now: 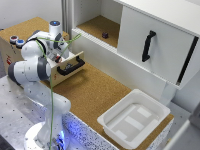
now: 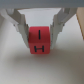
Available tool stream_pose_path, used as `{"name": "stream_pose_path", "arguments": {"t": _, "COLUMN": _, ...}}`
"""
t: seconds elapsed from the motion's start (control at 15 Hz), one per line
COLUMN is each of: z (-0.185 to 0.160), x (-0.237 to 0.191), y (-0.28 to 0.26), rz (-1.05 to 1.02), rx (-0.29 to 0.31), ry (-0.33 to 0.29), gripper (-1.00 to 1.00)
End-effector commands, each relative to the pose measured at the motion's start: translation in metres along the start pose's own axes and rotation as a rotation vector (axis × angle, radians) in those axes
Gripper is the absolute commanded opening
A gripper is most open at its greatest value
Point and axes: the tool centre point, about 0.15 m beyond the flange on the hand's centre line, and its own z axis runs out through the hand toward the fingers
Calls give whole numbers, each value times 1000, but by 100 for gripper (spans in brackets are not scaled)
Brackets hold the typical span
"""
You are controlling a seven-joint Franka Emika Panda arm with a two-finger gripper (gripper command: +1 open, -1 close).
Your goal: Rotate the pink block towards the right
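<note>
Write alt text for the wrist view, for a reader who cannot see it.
A small reddish-pink cube-like block with black line markings fills the centre, between the two grey fingers of the robot gripper, which flank its sides. It rests on a pale, blurred surface; whether the fingers press it cannot be told.

I work in a lab: my base (image 1: 45, 137) is bolted to a perforated metal bench (image 1: 15, 107), beside a mock cork counter (image 1: 95, 92) with a white cabinet (image 1: 155, 42).

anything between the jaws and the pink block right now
Nothing visible does. In the wrist view the pink block sits right between the two jaws of the gripper, one on either side, with no other object in the gap.
</note>
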Motion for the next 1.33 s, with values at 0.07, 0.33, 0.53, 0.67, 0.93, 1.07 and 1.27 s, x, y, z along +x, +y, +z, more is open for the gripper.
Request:
{"name": "stream_pose_path", "arguments": {"t": 0.07, "z": -26, "x": 0, "y": -2, "rz": 4, "rx": -14, "ry": 31, "gripper": 100}}
{"name": "stream_pose_path", "arguments": {"t": 0.33, "z": -63, "x": -8, "y": -1, "rz": -95, "rx": 37, "ry": 37, "gripper": 100}}
{"name": "stream_pose_path", "arguments": {"t": 0.53, "z": -91, "x": -9, "y": -12, "rz": -246, "rx": 38, "ry": 35, "gripper": 100}}
{"name": "stream_pose_path", "arguments": {"t": 0.67, "z": -102, "x": -8, "y": -16, "rz": -309, "rx": 19, "ry": 16, "gripper": 100}}
{"name": "stream_pose_path", "arguments": {"t": 0.93, "z": -101, "x": -6, "y": -27, "rz": -488, "rx": 20, "ry": -73, "gripper": 100}}
{"name": "stream_pose_path", "arguments": {"t": 1.07, "z": -101, "x": -7, "y": -29, "rz": -537, "rx": 57, "ry": -98, "gripper": 100}}
{"name": "stream_pose_path", "arguments": {"t": 1.27, "z": -101, "x": -10, "y": -35, "rz": -592, "rx": -7, "ry": -127, "gripper": 100}}
